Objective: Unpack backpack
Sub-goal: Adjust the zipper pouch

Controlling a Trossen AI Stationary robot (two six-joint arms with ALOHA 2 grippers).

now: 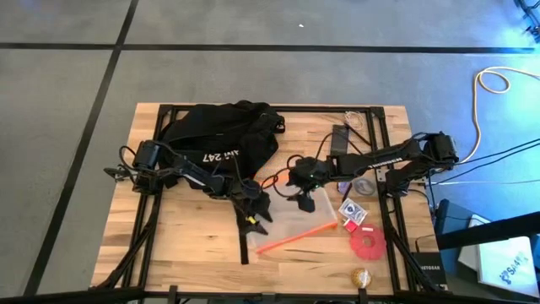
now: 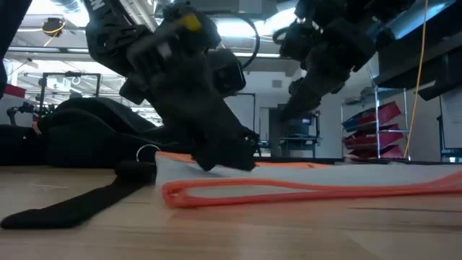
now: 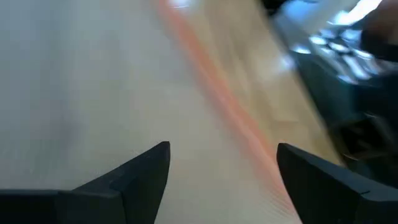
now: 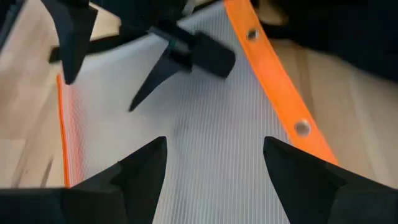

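Backpack point(image 1: 221, 128) looks soft and floppy; grab its top loop. Left claw point(image 1: 253, 205) and right claw point(image 1: 302, 197) hover open, empty, over the mesh pouch point(image 1: 297, 221).

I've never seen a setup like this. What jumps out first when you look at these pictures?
Two dark robot arms meet mid-table over a flat, see-through pouch with orange edging; the left end effector and the right end effector both hover open above it. Behind the left arm, a big black backpack slumps at the table's far edge. On the right side of the table sits a bright red disc.
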